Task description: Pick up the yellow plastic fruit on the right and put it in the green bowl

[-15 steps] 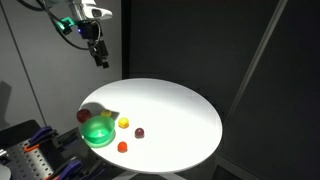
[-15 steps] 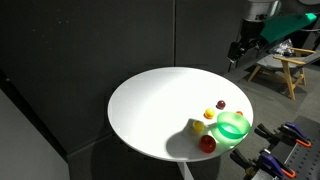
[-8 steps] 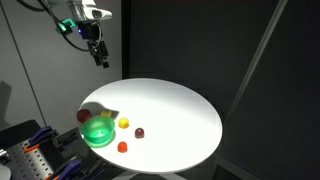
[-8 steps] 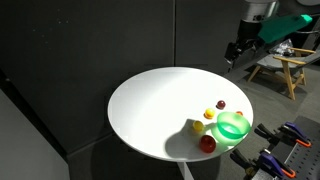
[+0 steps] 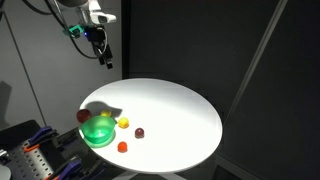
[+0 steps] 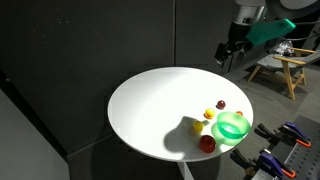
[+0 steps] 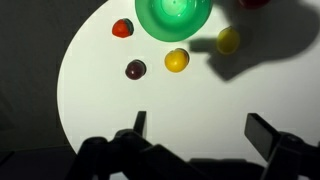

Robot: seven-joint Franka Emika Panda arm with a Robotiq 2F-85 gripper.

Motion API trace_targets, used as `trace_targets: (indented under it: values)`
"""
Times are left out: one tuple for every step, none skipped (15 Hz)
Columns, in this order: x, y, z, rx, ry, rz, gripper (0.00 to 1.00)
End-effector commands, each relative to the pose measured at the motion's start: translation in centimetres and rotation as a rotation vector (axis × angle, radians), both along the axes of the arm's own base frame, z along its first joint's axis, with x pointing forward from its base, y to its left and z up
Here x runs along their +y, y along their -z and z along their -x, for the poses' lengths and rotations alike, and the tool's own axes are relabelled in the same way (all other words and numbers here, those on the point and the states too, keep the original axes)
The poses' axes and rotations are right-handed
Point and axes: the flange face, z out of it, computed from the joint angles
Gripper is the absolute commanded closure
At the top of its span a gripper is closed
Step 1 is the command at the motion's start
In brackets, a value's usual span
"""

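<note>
The yellow plastic fruit (image 5: pixel 124 123) (image 6: pixel 209 113) (image 7: pixel 177 60) lies on the round white table (image 5: pixel 170 110), close beside the green bowl (image 5: pixel 98 131) (image 6: pixel 232 127) (image 7: pixel 173 14). The bowl holds nothing that I can see. My gripper (image 5: pixel 106 60) (image 6: pixel 225 58) (image 7: pixel 200 130) hangs high in the air near the table's edge, far from the fruit. It is open and empty.
A second, more oblong yellow piece (image 7: pixel 228 40) (image 6: pixel 199 127) lies by the bowl. A dark red piece (image 5: pixel 140 132) (image 7: pixel 135 69), an orange-red piece (image 5: pixel 123 146) (image 7: pixel 122 28) and a red fruit (image 5: pixel 83 116) (image 6: pixel 207 144) lie around it. Dark curtains surround the table.
My gripper has shifted a little sideways toward the table, still high and open. The fruit pieces and the bowl have not moved.
</note>
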Motion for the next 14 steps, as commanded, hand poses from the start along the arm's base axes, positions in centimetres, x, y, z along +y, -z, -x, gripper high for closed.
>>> trace_targets:
  values:
    - [-0.4,0.7,-2.7,0.019,-0.001,-0.054,0.00]
    - [-0.5,1.0,-3.3,0.027,0.002,-0.062,0.00]
    - [-0.7,1.4,-3.9,0.034,0.004,-0.064,0.00]
    - [-0.8,1.7,-4.6,0.041,0.006,-0.065,0.00]
    - [-0.8,2.1,-5.2,0.045,0.008,-0.068,0.00]
    - [-0.9,2.3,-5.8,0.047,0.010,-0.073,0.00]
    - [-0.9,2.7,-6.5,0.049,0.010,-0.078,0.00]
    - [-0.9,3.0,-7.1,0.050,0.012,-0.083,0.00]
    - [-1.0,3.2,-7.7,0.048,0.014,-0.086,0.00]
    - [-1.0,3.4,-8.2,0.048,0.015,-0.089,0.00]
    - [-1.1,3.7,-8.6,0.042,0.017,-0.082,0.00]
    - [-1.2,4.1,-8.9,0.032,0.019,-0.073,0.00]
    - [-1.2,4.4,-9.2,0.025,0.019,-0.070,0.00]
    - [-1.3,4.8,-9.5,0.021,0.017,-0.070,0.00]
